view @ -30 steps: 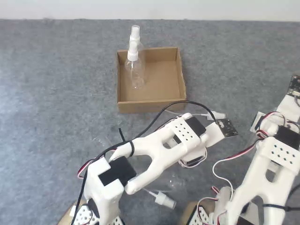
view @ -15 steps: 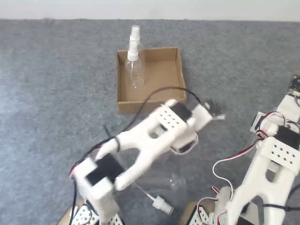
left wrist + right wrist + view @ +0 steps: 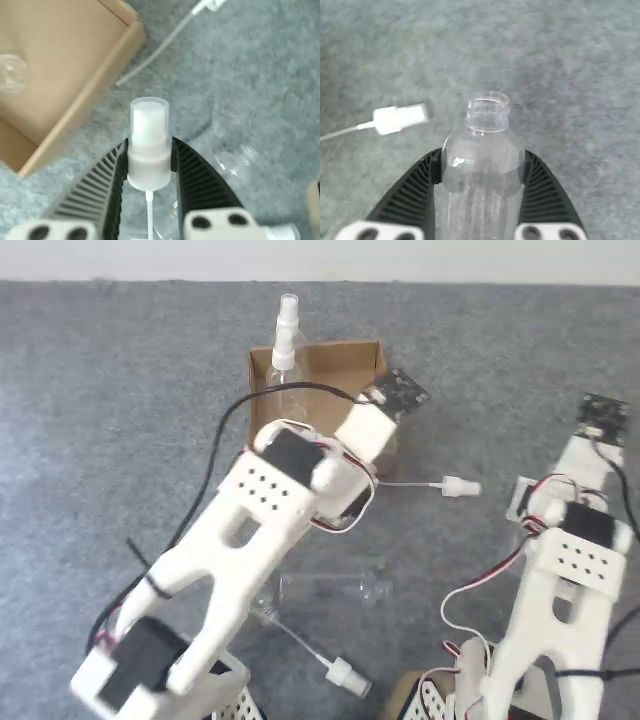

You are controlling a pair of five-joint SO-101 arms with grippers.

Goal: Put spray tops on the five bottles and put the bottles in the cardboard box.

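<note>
In the left wrist view my left gripper is shut on a white spray top, whose thin tube hangs down between the fingers. It hovers over the carpet just off the near corner of the cardboard box. My right gripper is shut on a clear, open-necked bottle held above the carpet. From above, the left arm stretches to the box, and the right arm stands at the right. A capped bottle stands at the box's far left side.
A loose spray top lies on the carpet between the arms, also seen as the spray top by the right gripper. A clear uncapped bottle and another spray top lie nearer the arm bases. The carpet to the left is open.
The left arm has risen and swung away from the near carpet toward the box, uncovering the lying bottle. The right arm has shifted slightly to the left.
</note>
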